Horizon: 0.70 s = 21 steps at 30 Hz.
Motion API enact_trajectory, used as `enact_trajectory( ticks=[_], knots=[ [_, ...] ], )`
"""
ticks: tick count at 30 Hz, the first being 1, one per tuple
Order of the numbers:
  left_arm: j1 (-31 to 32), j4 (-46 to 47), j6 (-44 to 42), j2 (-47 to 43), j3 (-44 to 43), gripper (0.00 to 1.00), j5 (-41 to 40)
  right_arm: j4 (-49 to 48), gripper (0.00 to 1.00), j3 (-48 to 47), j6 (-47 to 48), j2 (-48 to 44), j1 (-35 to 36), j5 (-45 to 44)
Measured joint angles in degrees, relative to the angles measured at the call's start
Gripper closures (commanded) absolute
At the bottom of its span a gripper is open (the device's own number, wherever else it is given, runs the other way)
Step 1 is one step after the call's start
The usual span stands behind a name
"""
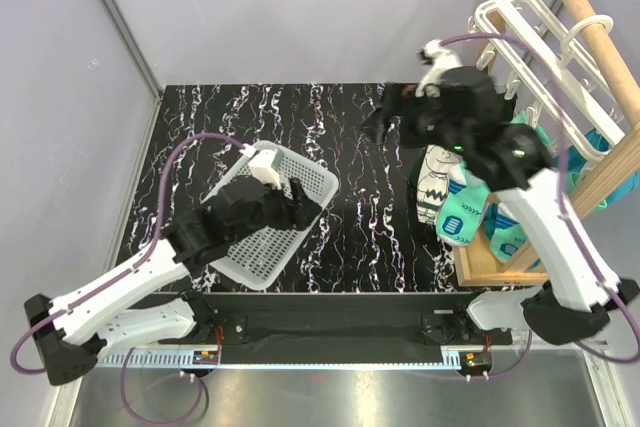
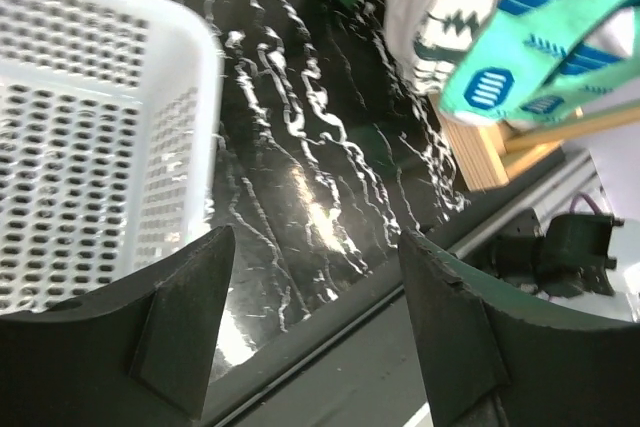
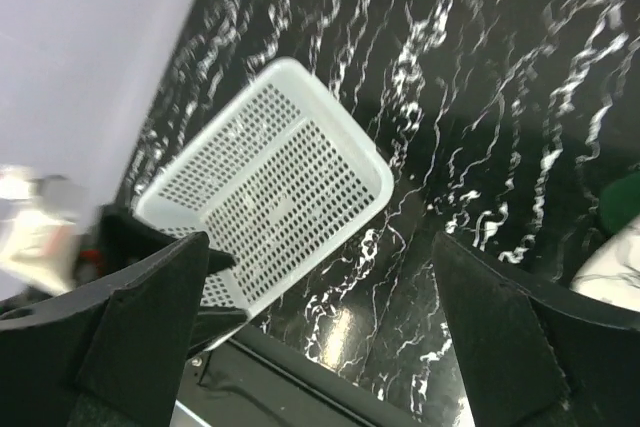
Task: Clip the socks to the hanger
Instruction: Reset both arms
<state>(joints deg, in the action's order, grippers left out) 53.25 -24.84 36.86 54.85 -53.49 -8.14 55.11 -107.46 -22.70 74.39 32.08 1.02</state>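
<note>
The white hanger (image 1: 530, 42) hangs by its hook from the wooden pole at the far right. Several mint-green socks (image 1: 463, 215) dangle below it, beside a white patterned sock (image 1: 432, 185). They also show in the left wrist view (image 2: 525, 52). My right gripper (image 1: 385, 124) is open and empty, above the table just left of the hanging socks. My left gripper (image 1: 308, 205) is open and empty over the right rim of the white mesh basket (image 1: 262, 232). Both wrist views show the fingers wide apart with nothing between them: the left gripper (image 2: 315, 237) and the right gripper (image 3: 322, 239).
The wooden pole rack (image 1: 585, 17) stands at the right edge; its base (image 1: 500, 267) rests on the black marbled table (image 1: 340, 137). The mesh basket (image 3: 270, 187) looks empty. Grey walls close the left and back sides.
</note>
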Motion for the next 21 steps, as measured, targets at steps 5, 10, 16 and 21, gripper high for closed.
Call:
enact_trajectory(
  ticks=[5,10,16,21],
  knots=[
    [-8.0,1.79,1.9,-10.93,8.44,0.19,0.57,-12.59,0.0,19.98,-3.17,0.5,3.69,-3.58],
    [-21.05,5.86,5.29,-27.98,22.14,0.14,2.8,-33.27,0.0,49.53,-5.88,-7.26,4.9,-5.14],
    [-26.47,18.36,12.59,-38.16,41.64,0.1,11.1,-55.47,0.0,83.43,-8.24,-23.41,5.7,-9.62],
    [-26.47,20.98,16.92,-48.15,51.78,0.07,15.37,-66.84,0.0,94.27,-13.03,-28.41,5.75,-10.84]
  ],
)
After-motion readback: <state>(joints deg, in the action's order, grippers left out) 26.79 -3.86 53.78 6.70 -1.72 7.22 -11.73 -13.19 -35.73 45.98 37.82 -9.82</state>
